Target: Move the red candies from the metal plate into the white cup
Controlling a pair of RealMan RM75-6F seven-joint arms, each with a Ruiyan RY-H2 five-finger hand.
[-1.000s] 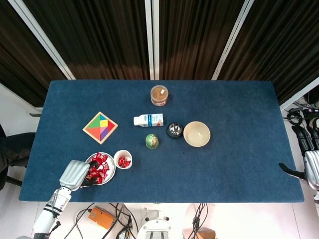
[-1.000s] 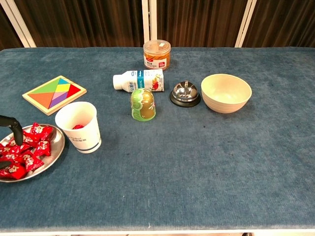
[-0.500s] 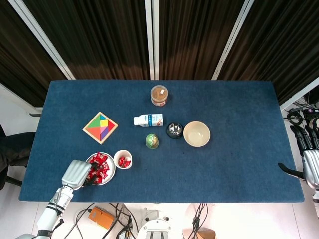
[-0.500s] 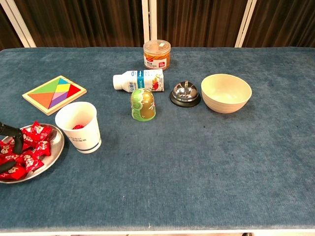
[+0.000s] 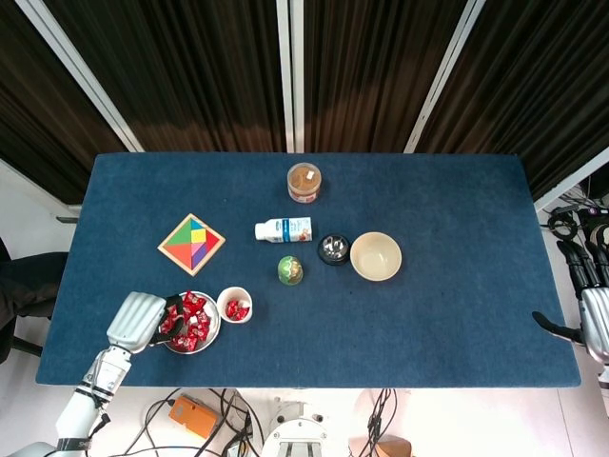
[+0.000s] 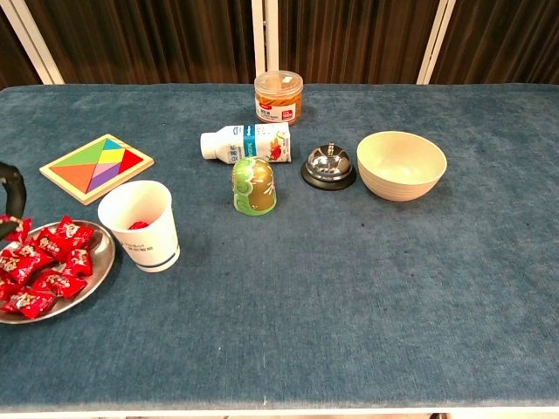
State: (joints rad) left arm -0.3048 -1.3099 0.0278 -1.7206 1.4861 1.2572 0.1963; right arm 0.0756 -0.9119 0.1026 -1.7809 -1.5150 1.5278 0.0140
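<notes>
- Your left hand (image 5: 136,321) sits at the round metal plate's (image 5: 211,330) edge — fingers hidden, grip unreadable.
- Your right hand (image 5: 594,319) cut off, state unclear.
- Red wrapped candies (image 6: 39,266) on plate; some inside white paper cup (image 6: 140,225).

One metal plate (image 6: 94,273) heaped with red candies (image 6: 42,262), too piled to count exactly; one white cup (image 6: 140,225), a couple of candies visible inside. One tangram puzzle (image 6: 96,167), one milk bottle (image 6: 246,142), one snack jar (image 6: 279,97), one bell (image 6: 328,166), one bowl (image 6: 401,164), one green figurine (image 6: 253,186).
</notes>
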